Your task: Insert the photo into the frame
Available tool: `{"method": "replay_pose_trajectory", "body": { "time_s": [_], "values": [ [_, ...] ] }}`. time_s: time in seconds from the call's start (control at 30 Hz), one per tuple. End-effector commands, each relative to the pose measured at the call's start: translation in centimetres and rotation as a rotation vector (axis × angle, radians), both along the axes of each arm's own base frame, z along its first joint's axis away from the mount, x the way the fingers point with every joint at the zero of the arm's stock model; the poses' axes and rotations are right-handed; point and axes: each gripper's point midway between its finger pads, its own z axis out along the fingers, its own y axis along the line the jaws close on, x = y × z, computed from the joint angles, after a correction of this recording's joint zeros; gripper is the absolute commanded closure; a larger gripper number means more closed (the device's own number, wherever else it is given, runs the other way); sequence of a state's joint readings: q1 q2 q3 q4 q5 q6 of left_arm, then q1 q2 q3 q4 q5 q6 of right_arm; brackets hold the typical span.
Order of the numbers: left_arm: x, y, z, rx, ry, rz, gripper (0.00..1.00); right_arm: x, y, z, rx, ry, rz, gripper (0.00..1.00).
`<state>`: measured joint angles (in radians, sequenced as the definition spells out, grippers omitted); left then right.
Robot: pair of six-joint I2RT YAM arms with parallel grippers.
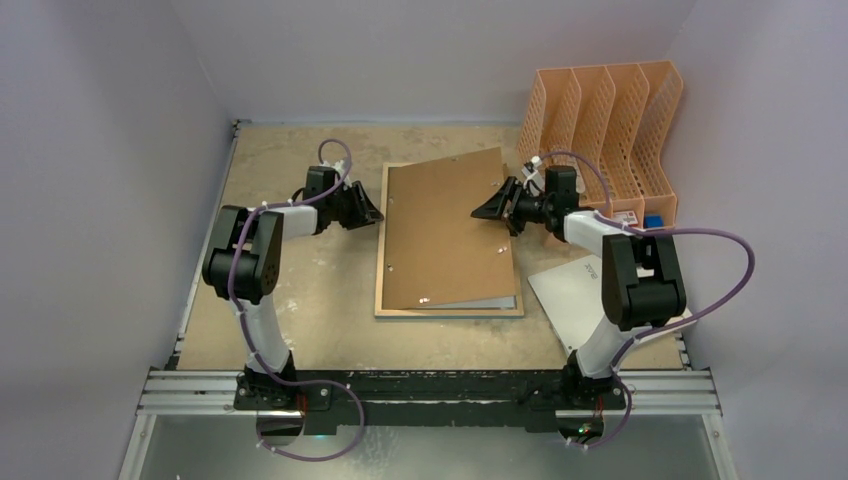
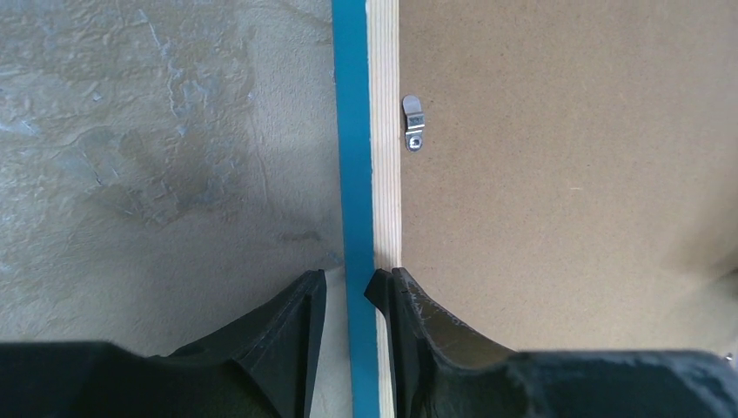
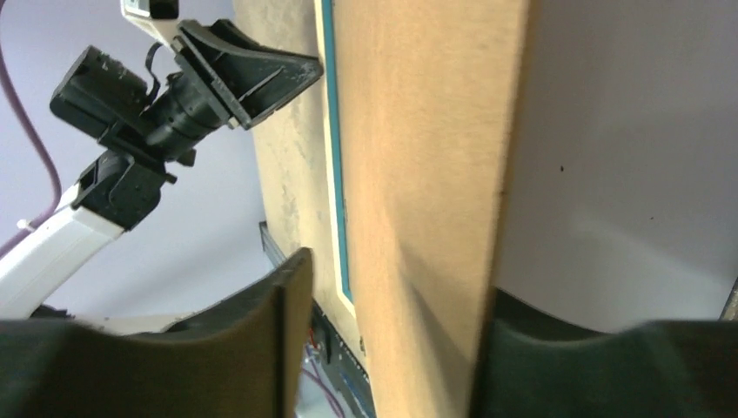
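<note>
A worn tan tabletop [image 1: 300,300], closed in by pale lilac walls [image 1: 100,150], is seen from above. At its middle the large thin rectangular picture frame [image 1: 450,313] is laid with its back upward, cyan-blue on the outer edge and pale wood on the rear. A plain brown backing board [image 1: 445,230] is laid askew over it, its far right corner overhanging the frame. A thin grey strip [image 1: 490,303] is exposed under the board's near edge; what it is cannot be told. The left gripper [image 2: 346,287] is set at the frame's left rail, its black fingers [image 2: 305,313] placed either side of the blue and wood edge near a small metal tab [image 2: 413,124]; whether the rail is squeezed cannot be told. The right gripper [image 1: 485,212] is held at the board's right edge with its jaws spread, the board between them and a clear gap left beside one finger. A peach plastic file organiser [image 1: 605,130] is stood at the far right, and a white flat sheet [image 1: 570,290] is laid at the near right.
</note>
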<state>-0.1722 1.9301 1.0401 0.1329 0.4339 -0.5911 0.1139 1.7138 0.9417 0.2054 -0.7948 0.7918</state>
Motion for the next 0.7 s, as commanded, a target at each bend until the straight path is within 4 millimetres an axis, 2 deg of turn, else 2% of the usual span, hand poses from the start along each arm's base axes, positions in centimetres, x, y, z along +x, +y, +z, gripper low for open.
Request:
{"method": "replay_pose_trajectory", "body": {
  "time_s": [0.0, 0.1, 0.27, 0.33, 0.67],
  "values": [
    [-1.9, 1.0, -3.6, 0.083, 0.116, 0.02, 0.64, 0.7, -0.7, 0.6, -0.107, -0.085, -0.012, 0.31],
    [-1.9, 1.0, -3.7, 0.084, 0.12, 0.019, 0.63, 1.1, -1.5, -0.3, -0.178, -0.085, -0.026, 0.2],
    [-1.8, 1.0, -3.7, 0.089, 0.12, 0.019, 0.62, 1.2, -3.1, -2.4, -0.312, -0.06, -0.051, 0.13],
    [-1.8, 1.0, -3.6, 0.091, 0.117, 0.017, 0.61, 1.2, -3.4, -2.6, -0.354, -0.059, -0.054, 0.07],
    [-2.1, 1.0, -4.0, 0.097, 0.134, 0.005, 0.53, 1.9, -4.1, -3.2, -0.55, -0.052, -0.084, 0.04]
  ]
}}
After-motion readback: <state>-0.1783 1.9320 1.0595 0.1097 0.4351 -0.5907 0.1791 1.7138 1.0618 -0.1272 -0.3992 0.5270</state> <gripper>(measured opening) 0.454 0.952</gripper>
